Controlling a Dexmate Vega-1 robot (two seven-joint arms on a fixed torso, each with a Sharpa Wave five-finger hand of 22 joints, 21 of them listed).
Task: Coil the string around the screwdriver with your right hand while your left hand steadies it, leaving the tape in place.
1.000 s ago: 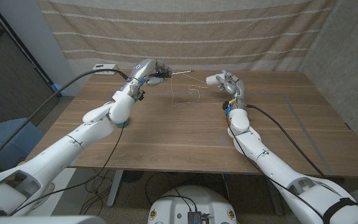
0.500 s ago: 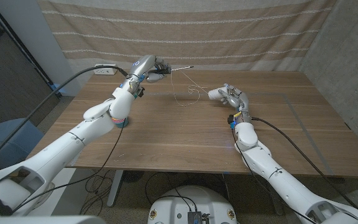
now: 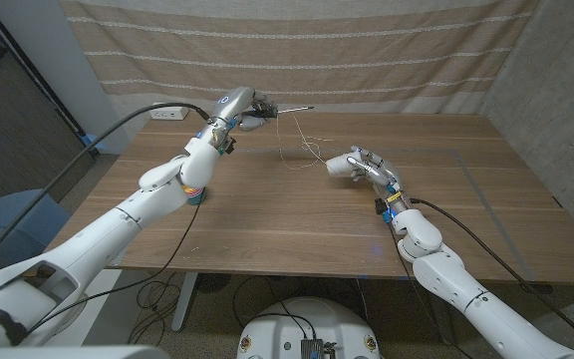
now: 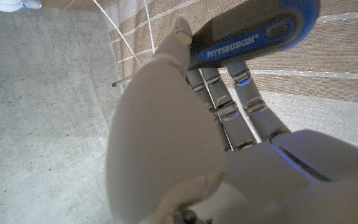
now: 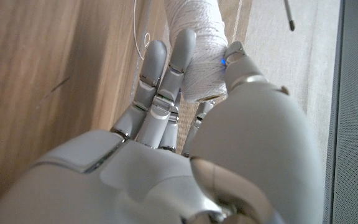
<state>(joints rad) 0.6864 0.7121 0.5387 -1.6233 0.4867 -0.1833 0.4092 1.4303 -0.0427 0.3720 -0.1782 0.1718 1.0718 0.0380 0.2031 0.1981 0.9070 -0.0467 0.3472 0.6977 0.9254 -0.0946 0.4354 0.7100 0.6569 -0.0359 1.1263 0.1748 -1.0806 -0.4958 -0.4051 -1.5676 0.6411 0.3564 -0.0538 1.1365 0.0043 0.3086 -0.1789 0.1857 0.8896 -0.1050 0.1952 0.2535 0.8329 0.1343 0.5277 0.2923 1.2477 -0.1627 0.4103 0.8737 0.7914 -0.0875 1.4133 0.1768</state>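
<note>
My left hand [image 3: 245, 108] grips a blue-and-black screwdriver [image 4: 253, 34] in the air over the table's far side. Its thin metal shaft [image 3: 292, 108] points toward the robot's right. Thin white string [image 3: 297, 150] hangs in loose loops from the shaft down to the table. It leads on to a white spool [image 5: 194, 56], which my right hand [image 3: 362, 165] holds well above the table [image 3: 287, 229], right of the loops. The screwdriver's tip [image 5: 289, 15] shows beyond the spool. A small teal roll [image 3: 196, 195] sits by my left forearm, partly hidden.
A striped curtain [image 3: 367, 60] hangs close behind the table's far edge. A white power strip [image 3: 167, 112] lies at the far left corner, with a black cable [image 3: 118, 135] running along my left arm. A blue chair [image 3: 8, 214] stands off the left side.
My right hand has drawn back from the far edge toward the robot and slightly left, carrying the spool. The left hand keeps the screwdriver raised in nearly the same place.
</note>
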